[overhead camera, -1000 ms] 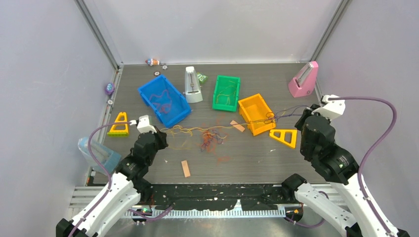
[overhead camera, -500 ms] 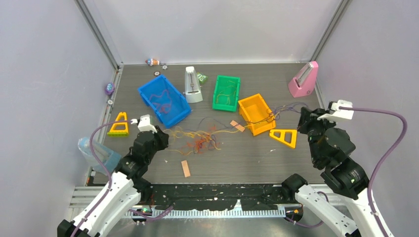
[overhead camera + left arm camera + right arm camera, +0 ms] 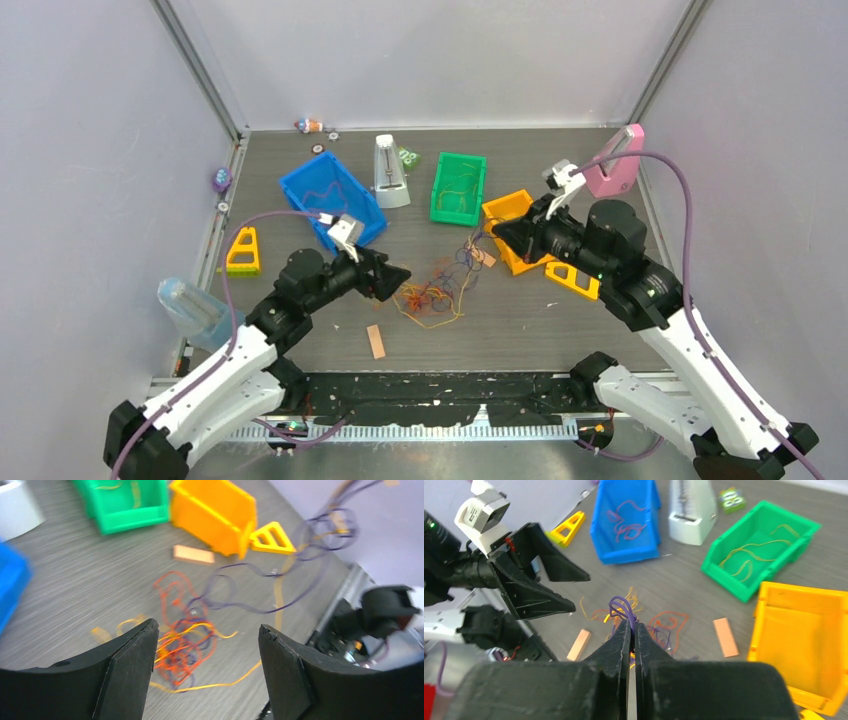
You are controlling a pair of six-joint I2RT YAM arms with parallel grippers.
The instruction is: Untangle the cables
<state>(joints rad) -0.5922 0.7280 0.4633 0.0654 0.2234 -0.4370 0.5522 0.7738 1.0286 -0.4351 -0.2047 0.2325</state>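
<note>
The cables lie as a loose tangle [image 3: 430, 297] of orange, red and yellow strands on the table's middle, seen close in the left wrist view [image 3: 182, 645]. Purple strands [image 3: 466, 252] rise from it toward my right gripper [image 3: 497, 230], which hovers by the orange bin. That gripper [image 3: 631, 623] is shut on a bunch of purple loops [image 3: 621, 607]. My left gripper [image 3: 397, 277] sits just left of the tangle. Its jaws [image 3: 207, 630] stand wide open with nothing between them, the tangle just beyond; it also shows in the right wrist view [image 3: 580, 592].
A blue bin [image 3: 332, 203] holds red strands, a green bin [image 3: 458, 187] yellow ones, next to an orange bin [image 3: 518, 228]. White [image 3: 390, 172] and pink [image 3: 614, 162] metronomes stand at the back. Yellow triangles [image 3: 243, 251] [image 3: 573, 278] and tan strips [image 3: 375, 341] [image 3: 484, 256] lie around.
My left gripper opened, let go of the strands and swung right up to the tangle. The right gripper moved left from the table's right edge, still holding purple strands, and the stretched cables went slack.
</note>
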